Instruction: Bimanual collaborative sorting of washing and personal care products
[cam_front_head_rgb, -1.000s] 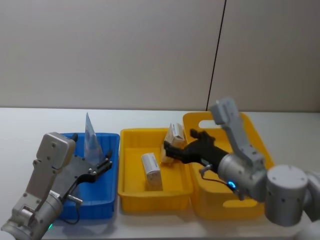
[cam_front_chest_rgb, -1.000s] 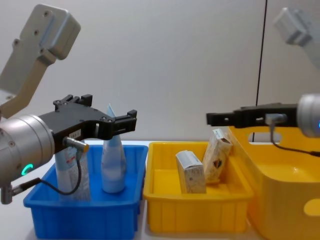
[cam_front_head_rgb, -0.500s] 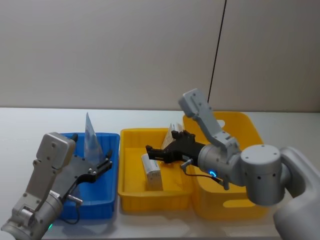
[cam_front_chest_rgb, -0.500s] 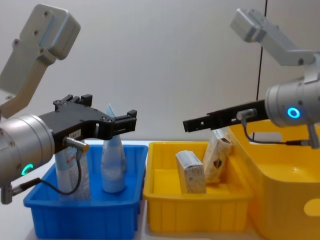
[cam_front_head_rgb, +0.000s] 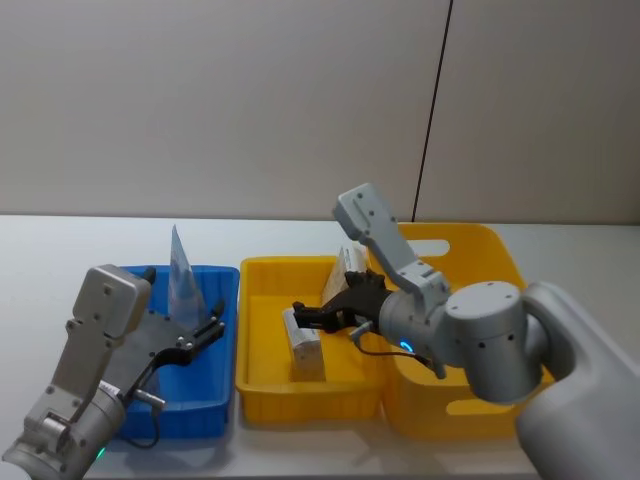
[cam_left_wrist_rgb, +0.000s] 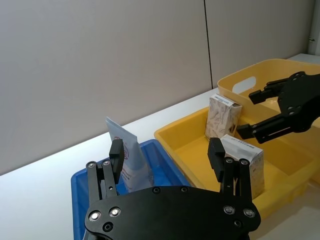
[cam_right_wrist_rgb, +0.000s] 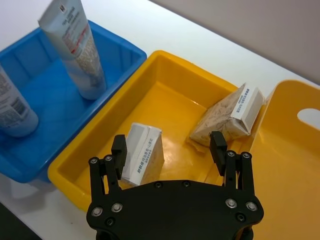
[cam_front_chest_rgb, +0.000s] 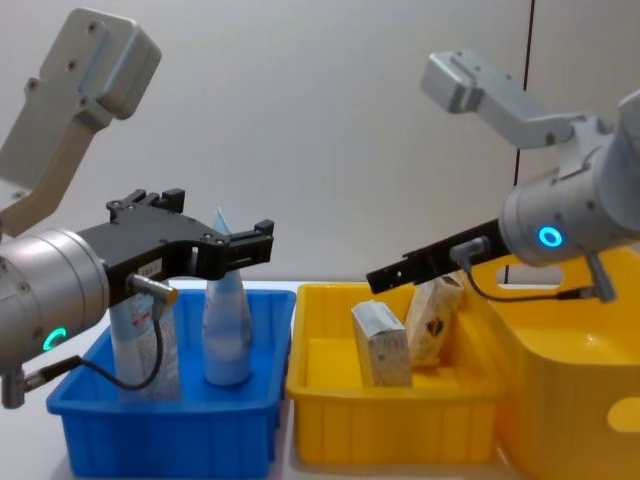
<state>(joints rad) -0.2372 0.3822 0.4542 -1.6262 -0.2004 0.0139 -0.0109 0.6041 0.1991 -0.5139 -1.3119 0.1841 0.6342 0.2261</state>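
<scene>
Two pale-blue tubes (cam_front_chest_rgb: 227, 320) (cam_front_chest_rgb: 145, 340) stand in the blue bin (cam_front_chest_rgb: 170, 435). My left gripper (cam_front_chest_rgb: 215, 235) hangs open just above them, nothing between its fingers. In the small yellow tray (cam_front_head_rgb: 260, 290) one beige pack (cam_front_head_rgb: 303, 340) stands upright and a second pack (cam_front_head_rgb: 350, 270) leans against the tray's far right corner. My right gripper (cam_front_head_rgb: 306, 313) is open and hovers just over the upright pack (cam_right_wrist_rgb: 142, 152), apart from it. The leaning pack (cam_right_wrist_rgb: 230, 117) lies beyond its other finger.
A large yellow basket (cam_front_head_rgb: 500, 260) with a handle slot stands against the tray's right side, under my right arm. The three containers sit side by side on a white table (cam_front_head_rgb: 60, 250), with a plain wall behind.
My right gripper has swung left from the basket's edge across the yellow tray and dropped lower, ending over the upright pack. The left arm and the tubes have not moved.
</scene>
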